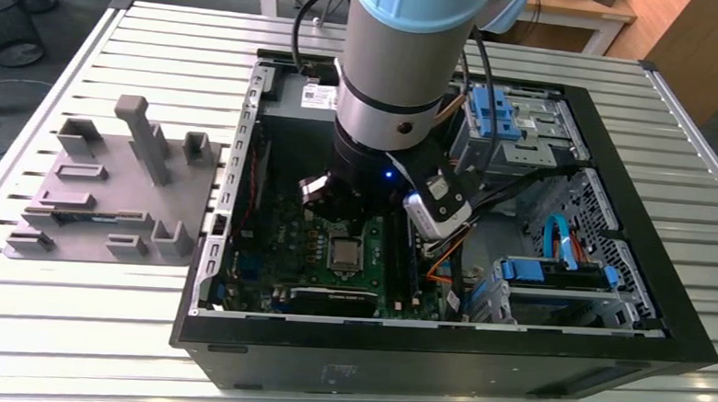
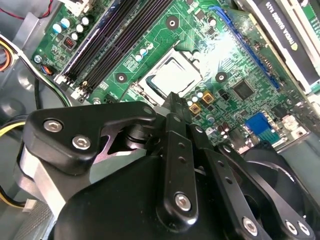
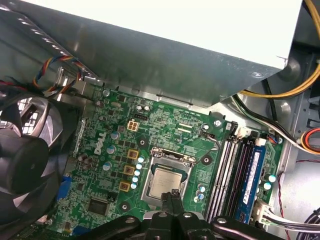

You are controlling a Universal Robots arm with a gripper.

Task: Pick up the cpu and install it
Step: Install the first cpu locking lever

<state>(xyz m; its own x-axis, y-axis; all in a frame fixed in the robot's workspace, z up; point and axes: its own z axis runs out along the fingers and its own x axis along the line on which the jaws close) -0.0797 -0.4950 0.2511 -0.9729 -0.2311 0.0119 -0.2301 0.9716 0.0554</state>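
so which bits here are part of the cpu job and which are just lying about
Part of the job:
- cpu, sitting in its socket
- end effector, right above it

Just lying about:
- grey fixture tray
- memory slots
- case fan
- blue drive brackets

Slatted metal table (image 1: 69, 333); wire wastebasket (image 1: 6, 17), wooden desk (image 1: 590, 6) behind.

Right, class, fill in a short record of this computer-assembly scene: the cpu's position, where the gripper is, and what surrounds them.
cpu: seated in the silver-framed socket on the green motherboard; chip at
gripper, directly over the cpu's edge; jaws drawn together, holding nothing
case: black computer case lying open on a slatted metal table
beside case: grey fixture block, on the exterior view's left
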